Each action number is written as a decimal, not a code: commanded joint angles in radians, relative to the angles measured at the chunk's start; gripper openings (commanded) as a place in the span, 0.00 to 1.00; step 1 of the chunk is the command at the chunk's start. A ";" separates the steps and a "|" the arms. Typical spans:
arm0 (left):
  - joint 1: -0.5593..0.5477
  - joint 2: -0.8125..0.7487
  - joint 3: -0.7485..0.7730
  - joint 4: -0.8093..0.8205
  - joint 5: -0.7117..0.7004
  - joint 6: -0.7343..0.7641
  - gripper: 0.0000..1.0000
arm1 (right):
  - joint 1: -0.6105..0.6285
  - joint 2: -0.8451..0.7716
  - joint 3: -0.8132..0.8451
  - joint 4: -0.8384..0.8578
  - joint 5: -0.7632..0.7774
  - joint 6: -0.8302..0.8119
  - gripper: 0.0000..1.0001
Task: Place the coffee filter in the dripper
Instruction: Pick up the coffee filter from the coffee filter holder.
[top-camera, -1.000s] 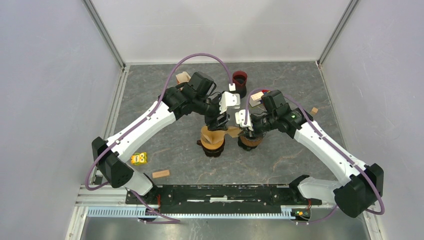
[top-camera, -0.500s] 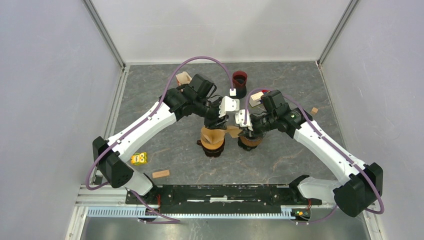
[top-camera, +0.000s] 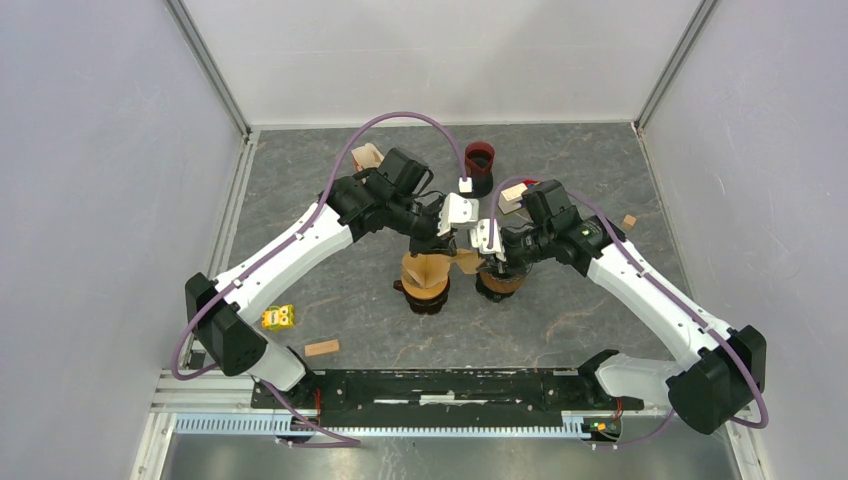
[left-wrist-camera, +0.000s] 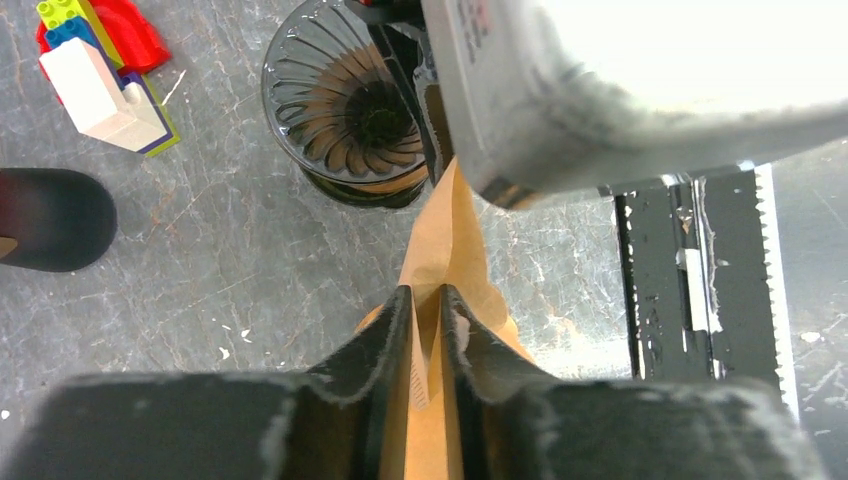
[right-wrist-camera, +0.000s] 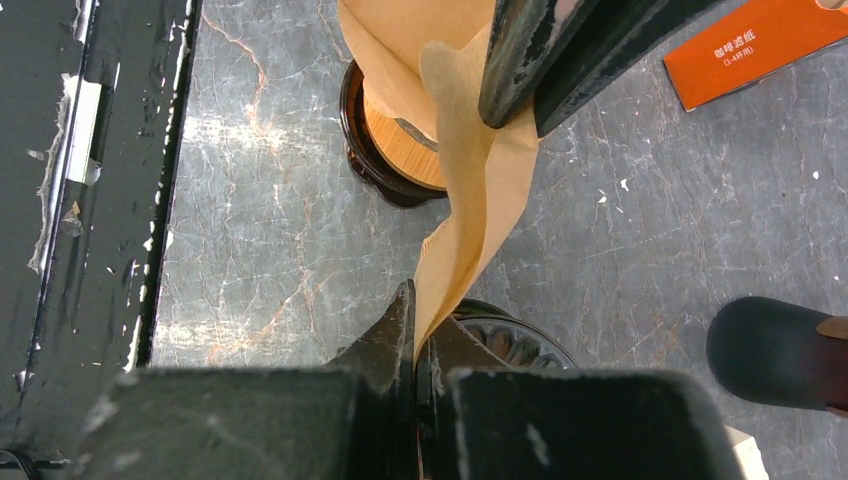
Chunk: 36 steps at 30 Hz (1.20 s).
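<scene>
Brown paper coffee filter (left-wrist-camera: 445, 235) is hanging in the air, creased and curled between both arms, so it isn't sitting in the dark ribbed glass dripper (left-wrist-camera: 340, 100) yet. The right tool (right-wrist-camera: 420, 330) is clamping one corner tight, just above the dripper's rim. The left tool (left-wrist-camera: 428, 300) is pinching the paper partway along, jaws nearly together with the paper sandwiched between them, near the round wooden filter stand (right-wrist-camera: 395, 140).

What's worrying me: two arms are gripping one thin sheet. If they're pulling apart even slightly, I'm guessing the paper is tearing at whichever corner is taking the strain. The filter is also looking creased and curled rather than opened into a cone, so lowering it like this probably means it's lying across the rim or sliding off onto the grey marbled worktop (left-wrist-camera: 200, 280). And the right tool is sitting so close to the dripper that a sideways nudge could be tipping it over.
</scene>
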 joint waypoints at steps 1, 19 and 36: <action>-0.005 -0.029 0.022 0.009 0.057 -0.026 0.10 | 0.001 -0.023 0.000 0.022 0.006 0.003 0.00; -0.002 -0.057 0.030 0.114 -0.155 -0.342 0.02 | 0.000 -0.080 0.048 0.060 0.202 0.017 0.46; 0.012 -0.039 0.066 0.157 -0.153 -0.472 0.02 | -0.001 -0.127 0.231 -0.080 0.185 -0.113 0.60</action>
